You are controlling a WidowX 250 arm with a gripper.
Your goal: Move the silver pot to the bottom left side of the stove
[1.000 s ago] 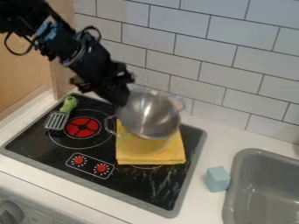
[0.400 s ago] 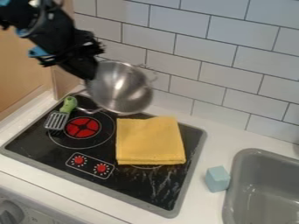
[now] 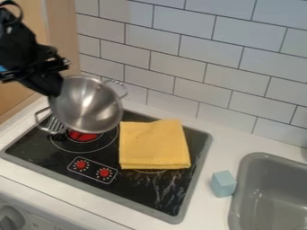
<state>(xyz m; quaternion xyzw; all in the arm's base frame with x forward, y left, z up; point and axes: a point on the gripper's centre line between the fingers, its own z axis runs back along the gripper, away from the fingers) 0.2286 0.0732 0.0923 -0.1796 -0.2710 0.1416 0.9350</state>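
Observation:
My gripper (image 3: 54, 92) is at the upper left, shut on the left rim of the silver pot (image 3: 90, 105). The pot hangs tilted above the stove's (image 3: 153, 191) back left part, its shiny inside facing the camera. One wire handle sticks out to its upper right, another to its lower left. The pot hides part of the red burner (image 3: 82, 135) and most of the green-handled spatula, whose slotted head (image 3: 55, 126) shows beside the lower left handle.
A folded yellow cloth (image 3: 154, 144) lies on the right part of the stove. On the counter to the right stand a light blue block (image 3: 223, 183) and a grey sink (image 3: 268, 197). A tiled wall rises behind, and a wooden panel is at the left.
The gripper has carried the pot leftward, from above the yellow cloth to above the left burner. The cloth is now uncovered, while the spatula's green handle has become hidden.

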